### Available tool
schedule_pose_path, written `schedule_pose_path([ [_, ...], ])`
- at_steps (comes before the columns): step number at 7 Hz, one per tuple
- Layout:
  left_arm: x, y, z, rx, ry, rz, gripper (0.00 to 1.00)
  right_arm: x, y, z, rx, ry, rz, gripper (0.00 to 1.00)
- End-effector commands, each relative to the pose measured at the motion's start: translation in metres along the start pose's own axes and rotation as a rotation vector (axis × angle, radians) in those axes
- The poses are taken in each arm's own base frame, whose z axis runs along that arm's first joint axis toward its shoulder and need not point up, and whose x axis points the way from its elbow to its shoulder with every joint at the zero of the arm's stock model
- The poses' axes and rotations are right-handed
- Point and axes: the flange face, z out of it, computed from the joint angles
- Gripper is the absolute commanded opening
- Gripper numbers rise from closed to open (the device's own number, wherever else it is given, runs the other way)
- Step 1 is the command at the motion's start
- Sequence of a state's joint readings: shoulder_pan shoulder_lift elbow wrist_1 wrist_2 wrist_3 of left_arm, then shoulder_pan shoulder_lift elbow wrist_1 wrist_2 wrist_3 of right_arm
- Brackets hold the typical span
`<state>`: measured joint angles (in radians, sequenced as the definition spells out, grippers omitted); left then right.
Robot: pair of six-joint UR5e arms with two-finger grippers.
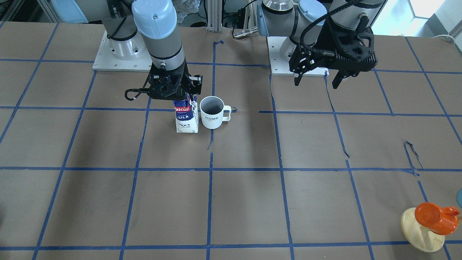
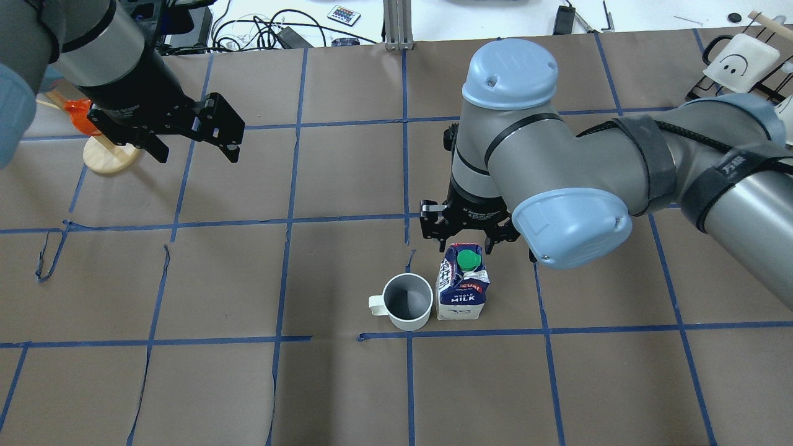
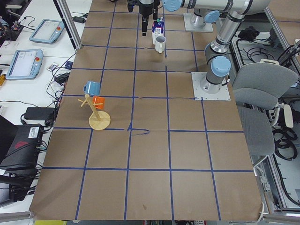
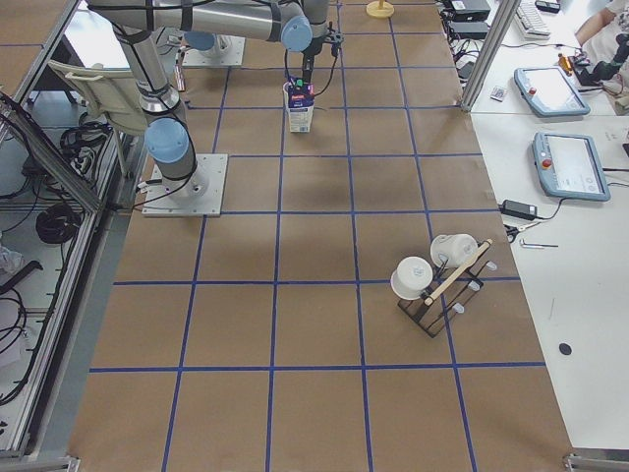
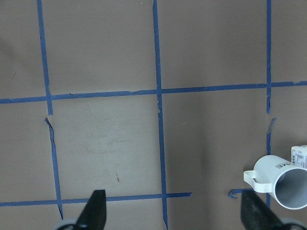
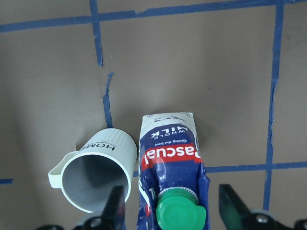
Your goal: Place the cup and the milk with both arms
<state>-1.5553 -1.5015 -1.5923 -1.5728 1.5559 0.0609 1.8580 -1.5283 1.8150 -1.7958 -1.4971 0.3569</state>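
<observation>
The milk point(image 1: 187, 117), a blue and white carton with a green cap, stands upright on the table. The white "HOME" cup point(image 1: 212, 112) stands right beside it, its handle pointing away from the carton. In the overhead view the cup point(image 2: 407, 302) is left of the milk point(image 2: 461, 288). My right gripper point(image 6: 172, 213) is open and hangs over the carton's top, a finger on each side with gaps showing. My left gripper point(image 2: 192, 133) is open and empty, high above the table and far from both; its wrist view shows the cup point(image 5: 283, 187) at the lower right.
A wooden mug tree with an orange mug point(image 1: 433, 216) stands near the table's far corner on my left side. A rack with white cups point(image 4: 432, 280) stands at the far side on my right. Blue tape lines grid the brown table cover.
</observation>
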Motion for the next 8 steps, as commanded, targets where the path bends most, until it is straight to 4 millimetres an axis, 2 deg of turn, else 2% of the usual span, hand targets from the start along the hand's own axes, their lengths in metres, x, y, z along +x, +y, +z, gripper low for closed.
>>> schedule_pose_path([
  [1, 0.000, 0.001, 0.000, -0.001, 0.000, -0.001, 1.00, 0.003, -0.021, -0.047, 0.091, -0.018, 0.010, 1.00],
  [2, 0.001, 0.001, 0.000, -0.001, 0.002, 0.001, 1.00, 0.015, -0.037, -0.078, 0.149, -0.036, 0.041, 1.00],
  [3, 0.001, 0.001, -0.001, 0.000, 0.000, 0.001, 1.00, 0.050, -0.056, -0.091, 0.122, -0.027, 0.114, 1.00],
  [4, 0.001, 0.001, 0.000, -0.001, 0.001, 0.001, 1.00, 0.093, -0.064, -0.088, 0.031, 0.004, 0.152, 1.00],
  [5, 0.001, 0.002, 0.000, 0.000, 0.000, -0.001, 1.00, 0.124, -0.073, -0.092, 0.046, 0.093, 0.117, 1.00],
  [8, 0.000, 0.004, 0.001, -0.003, -0.001, -0.003, 1.00, 0.129, -0.069, -0.107, 0.073, 0.096, 0.085, 1.00],
])
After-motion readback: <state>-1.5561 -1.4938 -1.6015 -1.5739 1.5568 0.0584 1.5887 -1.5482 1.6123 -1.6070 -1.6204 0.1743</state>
